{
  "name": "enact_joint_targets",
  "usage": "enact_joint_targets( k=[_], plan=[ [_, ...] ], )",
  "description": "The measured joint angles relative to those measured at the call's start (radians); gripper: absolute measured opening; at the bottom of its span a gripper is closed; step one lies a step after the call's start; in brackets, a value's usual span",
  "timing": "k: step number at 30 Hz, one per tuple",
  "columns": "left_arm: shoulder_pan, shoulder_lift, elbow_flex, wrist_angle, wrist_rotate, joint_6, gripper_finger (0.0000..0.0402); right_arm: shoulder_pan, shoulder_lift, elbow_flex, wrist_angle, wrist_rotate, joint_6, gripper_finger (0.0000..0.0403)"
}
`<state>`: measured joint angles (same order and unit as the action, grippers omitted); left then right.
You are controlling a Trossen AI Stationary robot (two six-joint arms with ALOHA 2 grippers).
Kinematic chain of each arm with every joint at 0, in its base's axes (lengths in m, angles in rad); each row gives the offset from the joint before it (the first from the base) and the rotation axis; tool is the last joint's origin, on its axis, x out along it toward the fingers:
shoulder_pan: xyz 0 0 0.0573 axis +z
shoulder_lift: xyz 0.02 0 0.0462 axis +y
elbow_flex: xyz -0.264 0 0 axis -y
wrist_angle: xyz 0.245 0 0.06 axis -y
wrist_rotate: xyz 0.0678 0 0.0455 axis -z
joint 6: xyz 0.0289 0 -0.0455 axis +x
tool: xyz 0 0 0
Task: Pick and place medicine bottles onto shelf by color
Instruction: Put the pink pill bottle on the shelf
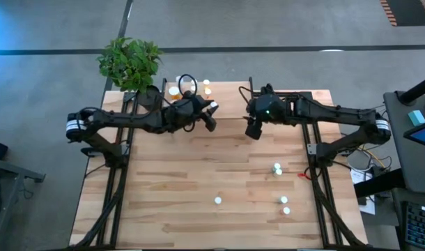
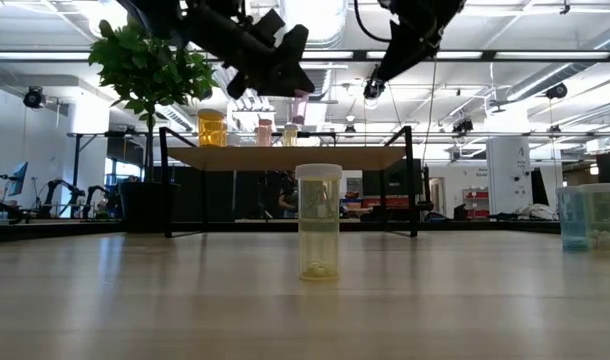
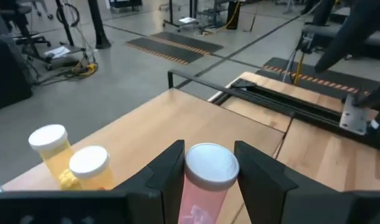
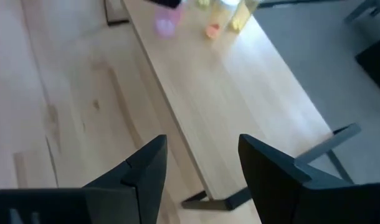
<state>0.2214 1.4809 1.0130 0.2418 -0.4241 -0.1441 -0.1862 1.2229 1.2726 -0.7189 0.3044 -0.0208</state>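
Observation:
My left gripper (image 1: 212, 113) hangs over the shelf (image 2: 285, 157) at the table's far edge, shut on a pink medicine bottle (image 3: 205, 180) with a white cap. An orange bottle (image 2: 212, 128), a pink one (image 2: 264, 132) and a yellowish one (image 2: 289, 133) stand on the shelf board. My right gripper (image 4: 199, 146) hovers open above the shelf's right part, with nothing between its fingers. A yellow-green bottle (image 2: 318, 222) stands upright on the tabletop nearer the front. My left gripper pinches the pink bottle between its two fingers, on the sides of the body just under the white cap (image 3: 210, 163). The fingers come nearly level from the table's left. The bottle stands upright in the hold, lifted clear above the shelf board.
Several white-capped bottles (image 1: 276, 168) (image 1: 217, 201) (image 1: 284, 200) stand on the table's near right part, two of them teal (image 2: 585, 216). A potted plant (image 1: 129, 61) stands at the far left corner. The shelf's right half (image 4: 227, 93) is bare board.

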Motion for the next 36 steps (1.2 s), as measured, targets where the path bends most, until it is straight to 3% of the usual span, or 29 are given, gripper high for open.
enact_joint_targets(
  k=[7, 19, 36],
  plan=[
    [0.002, 0.051, 0.020, 0.024, -0.049, 0.034, 0.0118, -0.037, -0.005, -0.073, 0.000, -0.070, -0.024, 0.0190],
    [0.045, 0.084, 0.014, 0.006, -0.076, 0.050, 0.0118, -0.068, -0.006, -0.165, 0.101, -0.081, -0.055, 0.0189],
    [0.073, 0.084, 0.013, 0.002, -0.053, 0.003, 0.0118, -0.147, -0.006, -0.165, 0.129, -0.131, -0.058, 0.0189]
  ],
)
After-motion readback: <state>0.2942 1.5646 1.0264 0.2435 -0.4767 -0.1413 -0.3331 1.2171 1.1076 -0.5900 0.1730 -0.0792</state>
